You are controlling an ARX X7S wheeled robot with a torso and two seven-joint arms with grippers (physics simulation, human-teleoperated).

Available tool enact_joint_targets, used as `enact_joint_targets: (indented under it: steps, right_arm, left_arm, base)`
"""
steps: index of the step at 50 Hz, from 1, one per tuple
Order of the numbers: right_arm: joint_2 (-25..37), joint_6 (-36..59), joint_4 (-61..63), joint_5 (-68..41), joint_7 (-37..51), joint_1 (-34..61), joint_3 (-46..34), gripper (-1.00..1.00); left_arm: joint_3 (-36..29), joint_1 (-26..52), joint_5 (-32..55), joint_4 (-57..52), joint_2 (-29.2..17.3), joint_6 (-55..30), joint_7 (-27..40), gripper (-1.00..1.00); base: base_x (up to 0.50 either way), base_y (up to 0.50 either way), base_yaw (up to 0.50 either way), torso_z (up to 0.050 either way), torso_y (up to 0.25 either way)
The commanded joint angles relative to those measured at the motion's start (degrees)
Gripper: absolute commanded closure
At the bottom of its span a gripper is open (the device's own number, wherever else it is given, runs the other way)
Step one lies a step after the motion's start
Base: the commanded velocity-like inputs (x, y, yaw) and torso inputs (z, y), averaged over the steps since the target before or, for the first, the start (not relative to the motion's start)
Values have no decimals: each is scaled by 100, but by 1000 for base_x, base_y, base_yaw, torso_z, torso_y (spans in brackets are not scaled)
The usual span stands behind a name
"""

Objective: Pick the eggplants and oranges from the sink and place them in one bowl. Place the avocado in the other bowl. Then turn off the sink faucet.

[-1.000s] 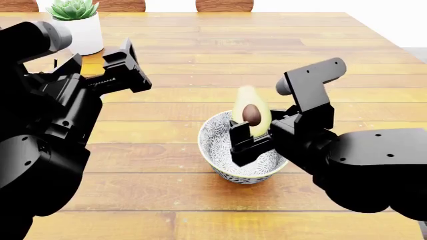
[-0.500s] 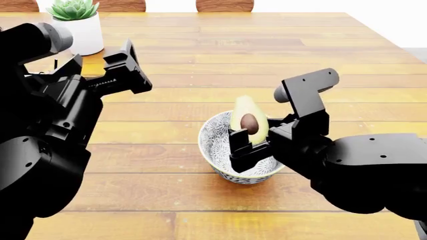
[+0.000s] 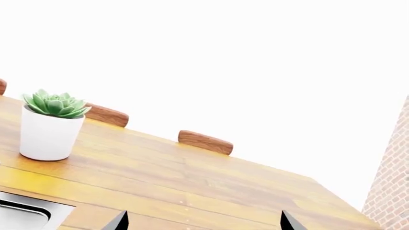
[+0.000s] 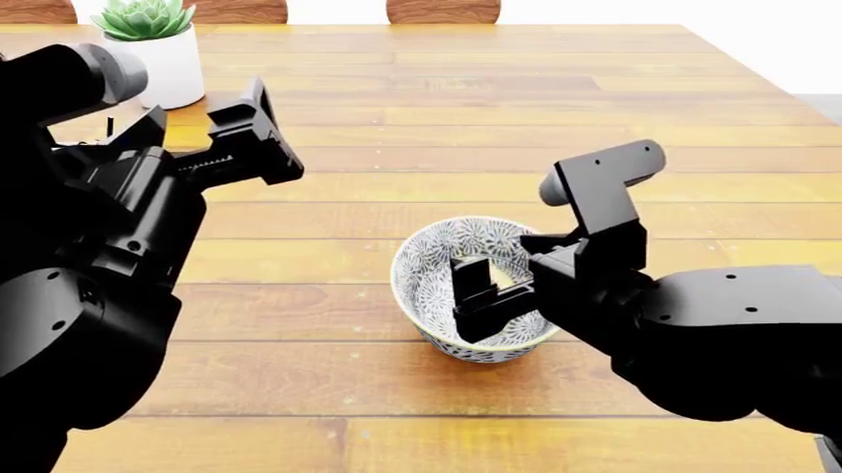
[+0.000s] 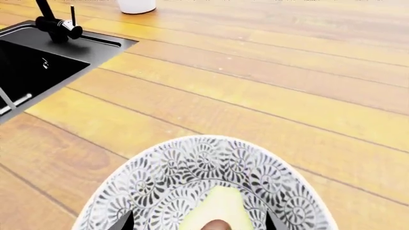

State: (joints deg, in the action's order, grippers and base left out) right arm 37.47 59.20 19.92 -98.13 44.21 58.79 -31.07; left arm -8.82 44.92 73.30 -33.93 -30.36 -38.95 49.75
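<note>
Wooden worktop (image 4: 394, 374) carries the other bowl (image 4: 428, 251) before us. Our right claw (image 4: 494, 286) reaches inside it, open, having just let go of the avocado (image 5: 214, 208). Our left claw (image 4: 250, 138) hangs spread at far left.

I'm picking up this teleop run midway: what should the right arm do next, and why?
Probably lift the open right gripper clear. The avocado already sits low inside the patterned bowl, between the fingertips, and has already been released there.
</note>
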Motion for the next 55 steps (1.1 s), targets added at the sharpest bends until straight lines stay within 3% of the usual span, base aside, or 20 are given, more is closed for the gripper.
enact_joint_targets:
  steps: [1,15,30,41,55]
  right_arm:
    - [2,-29,38,8,-13,-1,1,-100]
    - [220,-227,589,-151,229,98,309,-100]
    - [665,-755,2009,766,693,3,994,-100]
    - [747,-769,2554,922,1001,-98,1008,-100]
    - [793,-1036,3059,1530,743,-747,1087,-100]
  left_arm:
    - [-12,-13,4,-23,-10,14,5,-100]
    - [-48,-20,-6,-26,-9,21,10,-100]
    - [-109,-13,-17,-3,-5,21,-38,-100]
    - [-92,-68,-54,-61,-12,83,-39,-100]
    - [-31,-316,-187,-206,-106,237,-227,-100]
  base:
    - [0,0,0,0,0]
    - [0,0,0,0,0]
    - [0,0,0,0,0]
    - [-500,0,0,0,0]
    - [-500,122,0,0,0]
